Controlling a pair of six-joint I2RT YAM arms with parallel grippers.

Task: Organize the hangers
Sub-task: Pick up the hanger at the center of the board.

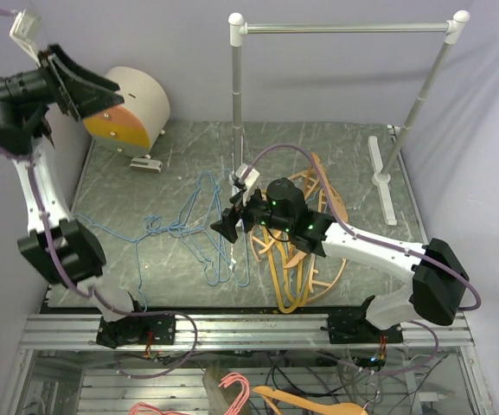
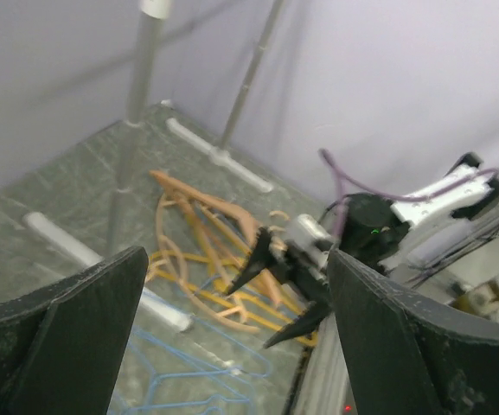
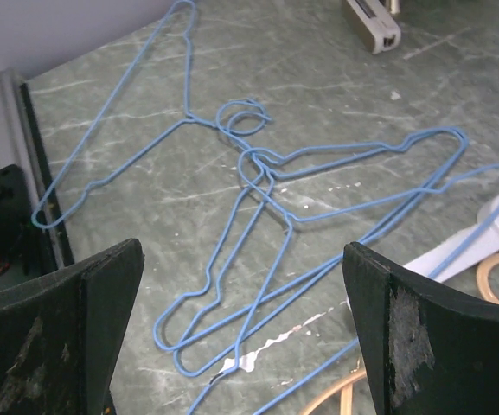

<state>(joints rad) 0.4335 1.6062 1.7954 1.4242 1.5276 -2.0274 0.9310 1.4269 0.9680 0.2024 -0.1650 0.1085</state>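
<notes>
Hangers (image 1: 285,275) sprawl on the table (image 1: 335,147) by the rack (image 1: 344,28): an orange heap (image 2: 206,216) mid-right, a blue tangle (image 3: 266,186) just left. The right claw (image 1: 225,223) hovers wide over the blue, empty. The left claw (image 1: 119,95) gapes, raised far left.

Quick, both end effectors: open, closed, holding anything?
Left end effector: open, holding nothing.
Right end effector: open, empty, above the light-blue wire hangers.
</notes>
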